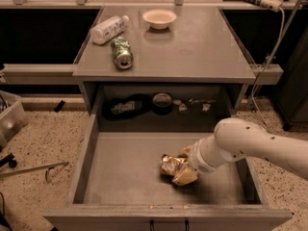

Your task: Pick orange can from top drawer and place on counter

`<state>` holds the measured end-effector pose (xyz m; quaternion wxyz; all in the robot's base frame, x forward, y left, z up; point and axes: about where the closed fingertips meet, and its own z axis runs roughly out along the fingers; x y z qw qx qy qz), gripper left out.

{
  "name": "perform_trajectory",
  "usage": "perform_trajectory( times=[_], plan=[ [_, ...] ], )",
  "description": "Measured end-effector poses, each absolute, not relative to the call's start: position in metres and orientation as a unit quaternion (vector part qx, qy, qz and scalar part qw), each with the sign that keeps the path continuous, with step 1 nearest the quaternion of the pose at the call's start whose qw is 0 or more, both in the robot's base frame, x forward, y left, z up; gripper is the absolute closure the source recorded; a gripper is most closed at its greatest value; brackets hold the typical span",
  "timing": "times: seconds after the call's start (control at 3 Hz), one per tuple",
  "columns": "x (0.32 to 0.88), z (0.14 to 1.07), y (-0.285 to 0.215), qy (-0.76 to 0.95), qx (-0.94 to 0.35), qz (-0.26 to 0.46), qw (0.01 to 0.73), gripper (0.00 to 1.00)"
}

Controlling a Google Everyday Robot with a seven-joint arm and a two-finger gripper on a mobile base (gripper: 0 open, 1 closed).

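The orange can, shiny, gold-orange and crumpled, lies on the floor of the open top drawer, right of its middle. My gripper reaches into the drawer from the right on a white arm and is right at the can's right end, touching it. The can rests low on the drawer floor. The grey counter is above the drawer, behind it.
On the counter lie a green can and a white plastic bottle at the left, and a white bowl at the back. A shelf behind the drawer holds dark clutter. A plastic bin stands on the floor at the left.
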<state>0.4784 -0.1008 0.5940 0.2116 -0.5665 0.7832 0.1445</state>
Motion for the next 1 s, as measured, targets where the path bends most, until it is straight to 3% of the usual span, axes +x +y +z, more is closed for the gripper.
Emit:
perform_trajectory(
  times=[0.33,1.0],
  plan=[
    [0.476,0.661,-0.108,0.776,-0.562,0.14,0.249,1.0],
    [0.465,0.817,-0.133,0.755,-0.553,0.097,0.339,1.0]
  ],
)
